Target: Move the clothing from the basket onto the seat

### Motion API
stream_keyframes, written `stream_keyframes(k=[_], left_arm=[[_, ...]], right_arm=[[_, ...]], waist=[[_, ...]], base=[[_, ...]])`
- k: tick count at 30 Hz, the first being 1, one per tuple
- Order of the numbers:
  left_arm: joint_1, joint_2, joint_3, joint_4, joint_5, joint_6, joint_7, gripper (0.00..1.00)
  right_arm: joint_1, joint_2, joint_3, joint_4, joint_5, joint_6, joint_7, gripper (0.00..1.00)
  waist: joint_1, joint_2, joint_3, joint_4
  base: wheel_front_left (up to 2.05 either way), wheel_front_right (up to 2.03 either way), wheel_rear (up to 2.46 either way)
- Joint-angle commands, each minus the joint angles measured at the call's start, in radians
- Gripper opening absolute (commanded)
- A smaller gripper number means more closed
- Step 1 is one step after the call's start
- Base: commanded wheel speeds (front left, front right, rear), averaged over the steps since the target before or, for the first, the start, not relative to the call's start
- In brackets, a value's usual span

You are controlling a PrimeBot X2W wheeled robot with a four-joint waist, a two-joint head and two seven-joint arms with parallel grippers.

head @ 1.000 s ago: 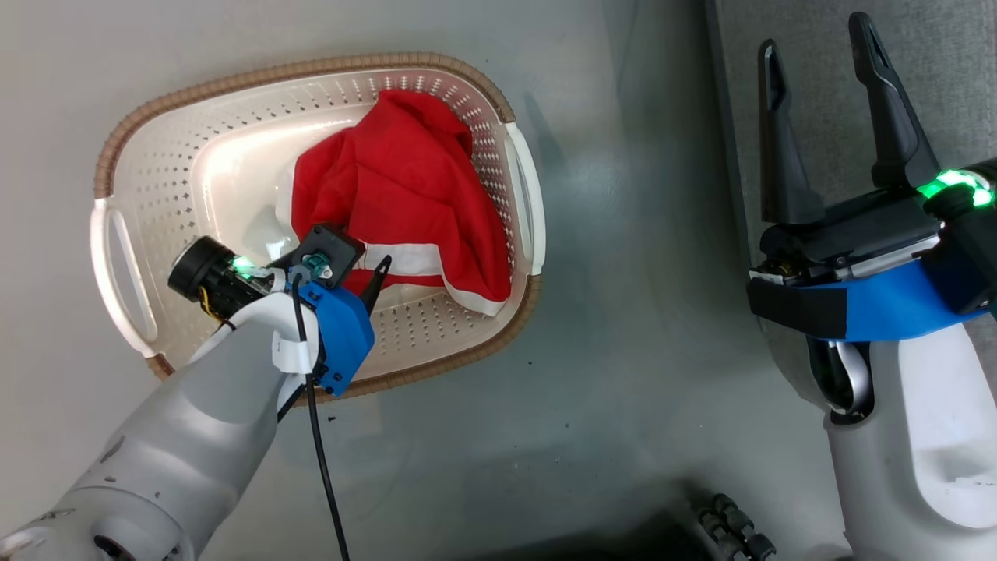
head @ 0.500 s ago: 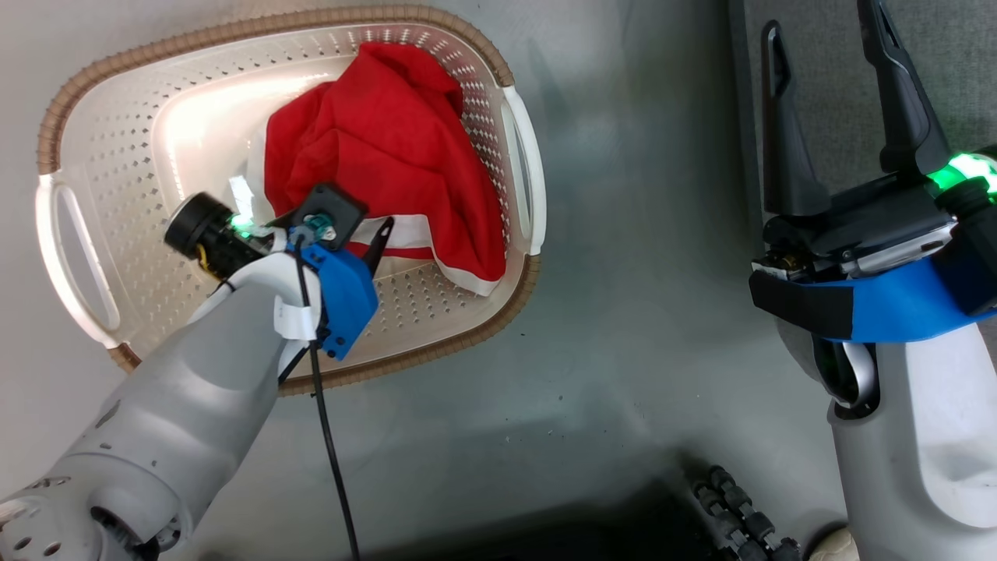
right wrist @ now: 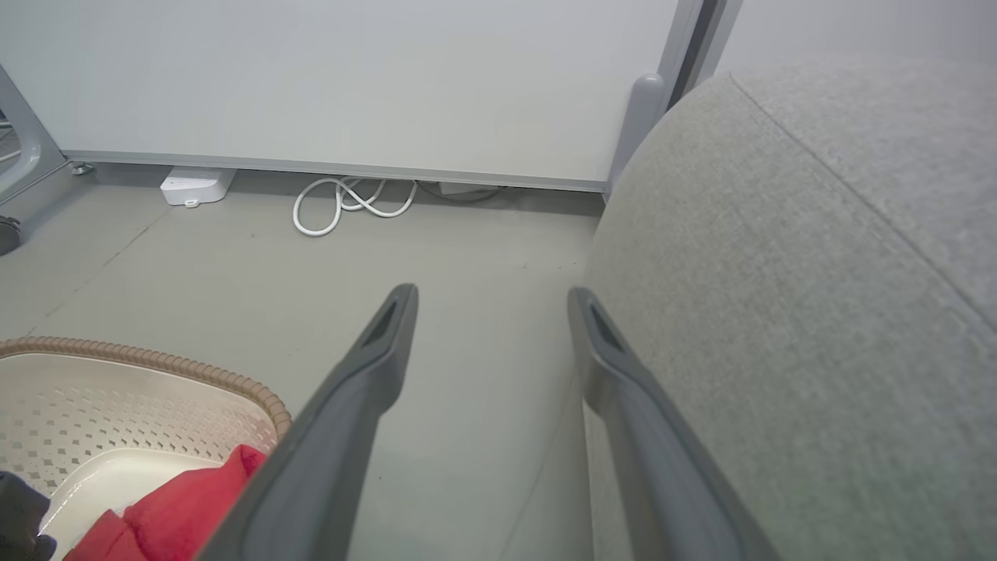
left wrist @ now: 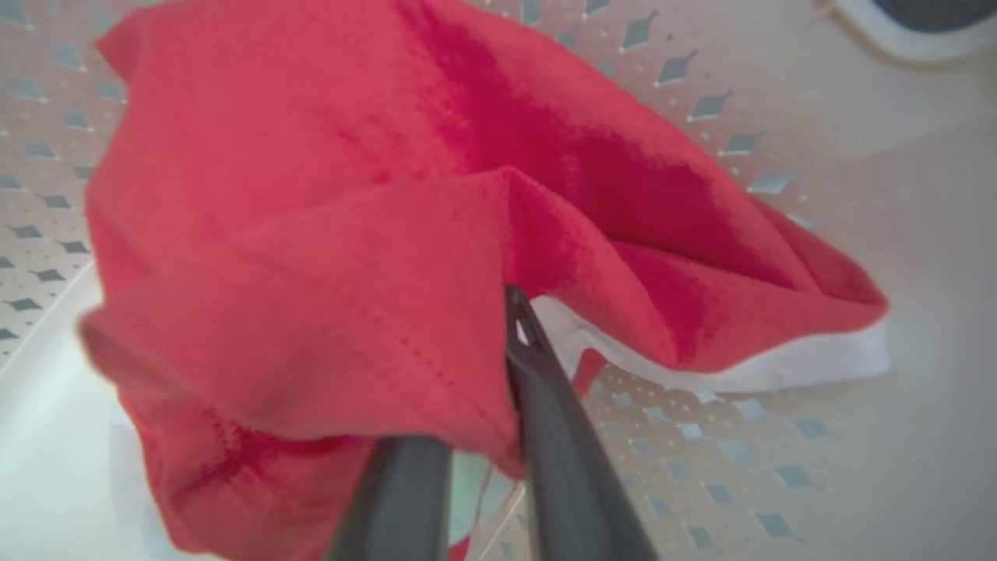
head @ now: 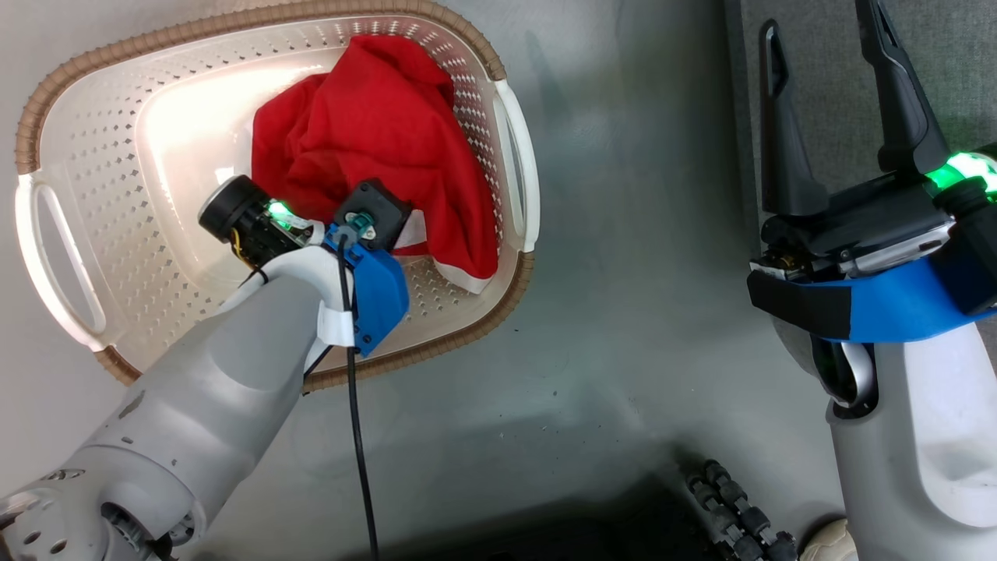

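The clothing (head: 374, 132) is in the basket (head: 117, 156), a bunched red heap with white trim, piled against the perforated wall by the handle (head: 518, 156) on my right. The basket stands on the grey floor (head: 623, 312). My left end effector (left wrist: 487, 366) is down inside it. On the left wrist feed I see a fold of the red cloth draped over one finger and pinched between the two, so I read it as clenched on the fabric. My right end effector (head: 819, 31) hangs released, fingers (right wrist: 374, 366) spread with nothing between them, at the rounded edge of the seat (right wrist: 779, 273). The seat is to my right of the basket, with bare floor between them. A white cable (right wrist: 343, 202) lies coiled by the far wall.
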Motion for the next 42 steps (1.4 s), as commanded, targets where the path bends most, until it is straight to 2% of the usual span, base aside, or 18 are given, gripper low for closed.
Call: stream_keyframes(k=[1,19,30,36,42], left_arm=[[0.001,0.004,-0.003,-0.006,0.006,-0.001,-0.001,0.00],[0.028,-0.008,-0.003,-0.087,0.059,-0.001,-0.053,0.00],[0.071,-0.024,-0.003,-0.120,0.083,-0.001,-0.103,0.00],[0.072,-0.031,-0.002,-0.167,0.047,-0.001,-0.111,0.00],[0.099,-0.013,0.062,-0.258,0.066,-0.001,-0.111,0.00]], right_arm=[[-0.015,0.002,-0.002,0.001,0.000,0.000,0.000,1.00],[-0.011,0.001,-0.006,0.022,0.004,0.000,0.000,1.00],[0.012,-0.015,-0.010,0.055,0.013,0.000,0.000,1.00],[0.036,-0.026,-0.017,0.076,0.018,0.000,0.000,1.00],[0.067,-0.031,-0.022,0.095,0.019,0.000,0.000,1.00]], waist=[[0.0000,0.0000,-0.001,0.000],[0.0000,0.0000,-0.068,0.029],[0.0000,0.0000,-0.185,0.083],[0.0000,0.0000,-0.260,0.122],[0.0000,0.0000,-0.339,0.155]], base=[[0.00,0.00,0.00],[0.00,0.00,0.00],[0.00,0.00,0.00],[0.00,0.00,0.00],[0.00,0.00,0.00]])
